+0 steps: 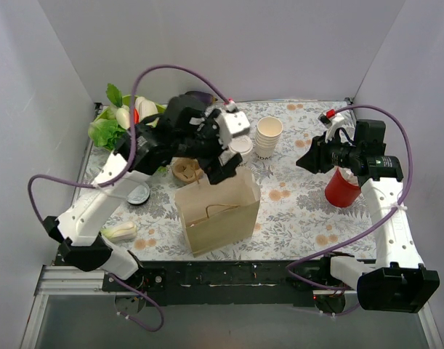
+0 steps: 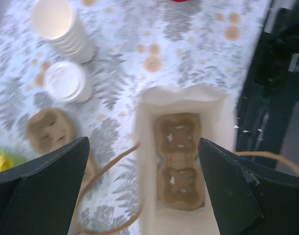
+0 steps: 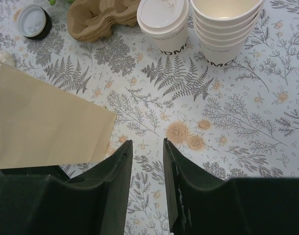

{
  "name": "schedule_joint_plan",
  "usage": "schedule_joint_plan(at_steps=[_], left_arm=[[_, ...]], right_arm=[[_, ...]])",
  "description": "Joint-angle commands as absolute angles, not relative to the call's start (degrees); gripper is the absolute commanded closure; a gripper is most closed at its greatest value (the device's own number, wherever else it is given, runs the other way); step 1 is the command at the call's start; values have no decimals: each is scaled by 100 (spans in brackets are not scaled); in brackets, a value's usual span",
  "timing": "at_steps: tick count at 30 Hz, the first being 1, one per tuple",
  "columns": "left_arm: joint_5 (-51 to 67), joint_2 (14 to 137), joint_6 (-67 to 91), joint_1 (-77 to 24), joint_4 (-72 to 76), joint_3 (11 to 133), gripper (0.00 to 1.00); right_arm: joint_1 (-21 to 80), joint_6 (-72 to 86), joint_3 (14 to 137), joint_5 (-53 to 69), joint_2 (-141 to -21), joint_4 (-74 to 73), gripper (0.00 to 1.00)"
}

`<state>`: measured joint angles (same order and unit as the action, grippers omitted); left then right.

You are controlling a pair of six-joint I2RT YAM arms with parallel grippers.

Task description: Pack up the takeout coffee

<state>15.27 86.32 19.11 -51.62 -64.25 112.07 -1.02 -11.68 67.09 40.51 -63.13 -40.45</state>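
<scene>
Brown paper forms the bag, which stands upright and open on the floral bench. A pulp cup carrier lies at its bottom. The left end effector hangs over the bag's mouth, its fingers spread wide with nothing between them. One bag handle curves close to its left finger; whether they touch I cannot tell.

In the top view the takeout coffee, lid on, stands on the bench outside the bag, at 12 o'clock from it. The stack of lidless cups is just beside the coffee at 2 o'clock, and a second carrier lies at its 8 o'clock.

The right end effector hovers above the bench at 2 o'clock from the bag. Its fingers are parted by a narrow gap and hold nothing. The red cup stands near that arm.
</scene>
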Motion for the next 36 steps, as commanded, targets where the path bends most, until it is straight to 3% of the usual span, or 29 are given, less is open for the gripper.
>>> schedule_joint_plan(at_steps=[1, 5, 12, 18, 23, 27, 28, 30, 31, 33, 36], left_arm=[[1019, 8148, 2100, -4106, -6520, 11399, 4], [976, 7955, 2127, -3797, -7311, 11637, 4], [1098, 7111, 2355, -3779, -7550, 10197, 3], [1336, 6724, 2364, -3771, -7217, 8949, 6], [2046, 7101, 2181, -3771, -6716, 8780, 14], [2495, 7593, 2004, -3771, -6557, 9069, 29], [2566, 7768, 1960, -3771, -6539, 9140, 42], [2689, 7909, 1864, -3779, -6548, 9402, 56], [2724, 7997, 1820, -3779, -6574, 9491, 80], [2786, 8191, 1715, -3779, -6653, 9685, 94], [3022, 8463, 1591, -3797, -6680, 10133, 100]], right_arm=[[-114, -976, 6882, 4122, -6337, -3859, 61], [-114, -932, 6864, 4236, -6389, -3806, 61], [-9, -1221, 7522, 6105, -6793, -3806, 57], [973, -1485, 8235, 6056, -7224, -3929, 51], [1415, -1292, 8270, 5854, -7409, -3692, 50], [1415, -1291, 8323, 5617, -7488, -3788, 50], [1424, -1309, 8315, 5547, -7462, -3805, 50], [1415, -1397, 8271, 5319, -7409, -3867, 50], [1415, -1450, 8210, 5248, -7331, -3893, 50], [1398, -1442, 8148, 5003, -7260, -3902, 49], [1231, -1397, 8086, 4975, -7198, -3902, 49]])
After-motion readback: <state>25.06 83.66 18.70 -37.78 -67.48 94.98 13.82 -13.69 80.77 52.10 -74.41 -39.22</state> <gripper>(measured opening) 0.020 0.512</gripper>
